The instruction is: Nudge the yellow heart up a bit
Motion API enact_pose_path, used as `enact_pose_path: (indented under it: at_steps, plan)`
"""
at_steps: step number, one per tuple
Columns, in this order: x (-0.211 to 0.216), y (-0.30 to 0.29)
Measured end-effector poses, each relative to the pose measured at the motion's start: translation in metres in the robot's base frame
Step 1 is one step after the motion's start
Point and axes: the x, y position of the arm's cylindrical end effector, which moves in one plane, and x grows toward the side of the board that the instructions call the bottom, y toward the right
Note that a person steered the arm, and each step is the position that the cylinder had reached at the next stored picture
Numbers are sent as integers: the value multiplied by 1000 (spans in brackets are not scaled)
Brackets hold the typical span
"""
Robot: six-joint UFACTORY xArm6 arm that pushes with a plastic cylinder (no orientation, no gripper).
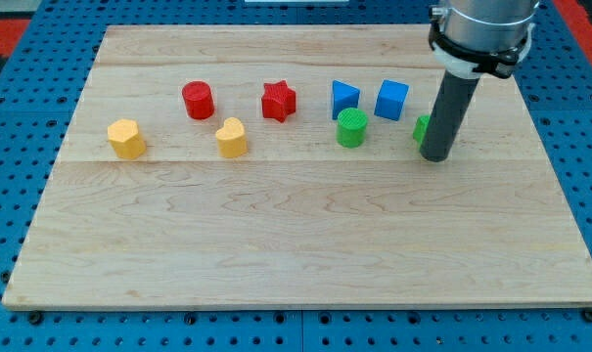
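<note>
The pale wooden bench (pixel 305 244) has a bare front edge nearest the camera; every block sits in its upper half. The yellow heart block (pixel 232 138) lies left of centre, just below the red cylinder (pixel 198 100) and red star block (pixel 278 100), with a yellow hexagonal block (pixel 126 139) farther left. My tip (pixel 435 156) rests far right, against a partly hidden green block (pixel 423 128), near the green cylinder (pixel 351 128) and two blue blocks (pixel 345 98) (pixel 391 99). No fingers exist here, only a rod.
</note>
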Motion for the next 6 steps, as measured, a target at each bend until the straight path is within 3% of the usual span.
enact_pose_path:
  at_steps: [1, 2, 4, 5, 6]
  plan:
    - [15, -18]
    - [26, -126]
    - [13, -248]
    - [-21, -250]
    - [33, -244]
